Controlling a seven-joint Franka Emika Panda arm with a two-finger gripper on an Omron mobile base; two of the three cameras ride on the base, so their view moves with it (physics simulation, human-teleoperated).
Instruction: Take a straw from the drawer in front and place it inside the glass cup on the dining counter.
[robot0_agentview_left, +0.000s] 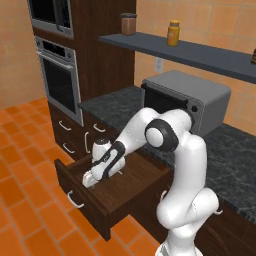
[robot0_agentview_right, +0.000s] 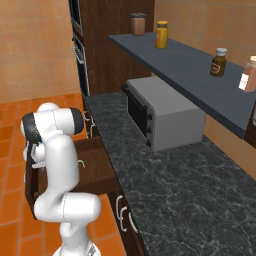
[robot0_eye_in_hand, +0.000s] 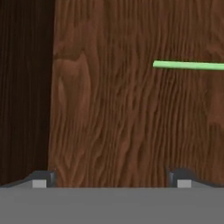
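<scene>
The dark-brown drawer stands pulled out below the black worktop, its white bar handle facing the room. My gripper reaches down into its left part. In the hand view the gripper is open, with bare drawer floor between the fingertips. The thin light-green straw lies flat on that floor, ahead and to the right of the fingers, running off the right edge. The drawer's dark front panel is at the left. The glass cup and the dining counter are out of view.
A grey toaster oven sits on the black speckled worktop. A wall oven and closed drawers stand to the left. Jars line the shelf above. Orange tiled floor spreads before the drawer.
</scene>
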